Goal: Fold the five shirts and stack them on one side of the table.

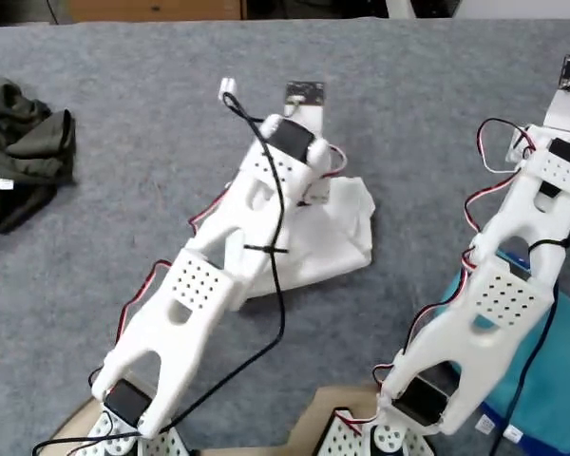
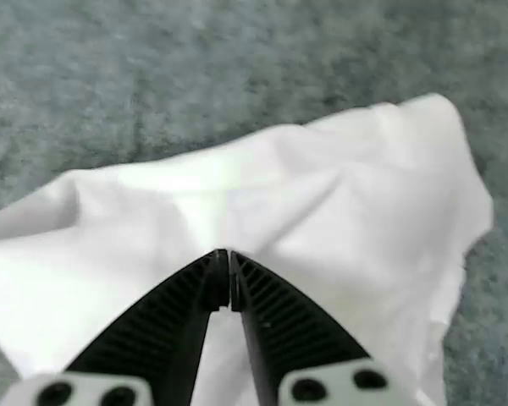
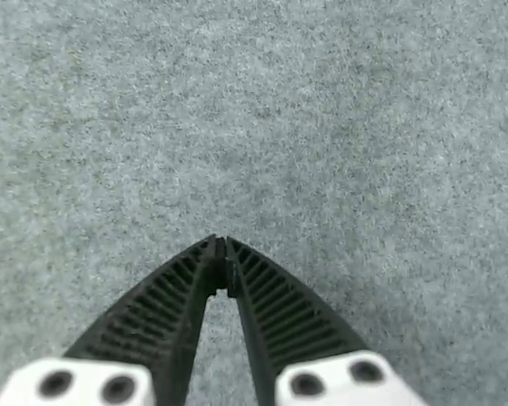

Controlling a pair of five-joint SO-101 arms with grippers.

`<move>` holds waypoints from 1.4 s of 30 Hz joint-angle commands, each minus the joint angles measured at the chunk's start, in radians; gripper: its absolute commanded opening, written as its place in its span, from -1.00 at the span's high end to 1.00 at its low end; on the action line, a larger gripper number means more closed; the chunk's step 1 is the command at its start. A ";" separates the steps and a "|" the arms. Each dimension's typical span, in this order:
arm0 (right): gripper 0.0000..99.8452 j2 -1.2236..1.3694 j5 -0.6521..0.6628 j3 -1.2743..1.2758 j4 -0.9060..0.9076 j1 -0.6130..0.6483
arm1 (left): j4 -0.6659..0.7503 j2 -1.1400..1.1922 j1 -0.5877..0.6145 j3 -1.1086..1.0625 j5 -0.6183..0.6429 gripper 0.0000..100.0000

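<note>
A white shirt lies crumpled in the middle of the grey table, partly under the left arm. In the left wrist view my left gripper hangs over the white shirt with its black fingers shut tip to tip; I see no cloth between them. A dark green shirt sits bunched at the far left. A blue shirt lies at the front right under the right arm. My right gripper is shut with nothing in it, above bare table.
The grey felt table is bare along the back and between the white and green shirts. The two arm bases stand at the front edge, with cables trailing along both arms.
</note>
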State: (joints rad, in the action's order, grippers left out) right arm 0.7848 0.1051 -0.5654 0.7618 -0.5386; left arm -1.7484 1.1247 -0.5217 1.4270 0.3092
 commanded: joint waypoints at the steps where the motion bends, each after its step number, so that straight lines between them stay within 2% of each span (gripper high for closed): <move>1: 0.99 -0.008 0.008 -0.056 0.005 0.005 | -0.011 -0.096 -0.043 0.011 0.009 0.96; 10: 0.99 -0.008 0.008 -0.054 -0.014 0.001 | -0.011 -0.131 -0.106 -0.011 0.009 0.96; 18: 0.99 -0.007 0.008 -0.054 -0.021 0.001 | -0.011 -0.140 -0.186 -0.206 0.009 0.96; 29: 0.98 0.059 -0.003 -0.133 -0.015 -0.018 | -0.012 -0.202 -0.339 -0.215 0.009 0.96; 36: 0.98 0.073 -0.003 -0.153 -0.014 -0.019 | -0.011 -0.285 -0.295 -0.184 0.011 0.96; 42: 0.98 0.073 -0.003 -0.153 -0.014 -0.016 | -0.008 -0.291 -0.130 -0.137 0.011 0.96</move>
State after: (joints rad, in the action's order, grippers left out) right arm 0.8646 0.1051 -0.6575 0.7587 -0.5386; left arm -1.7484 0.8945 -0.7304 1.2398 0.3138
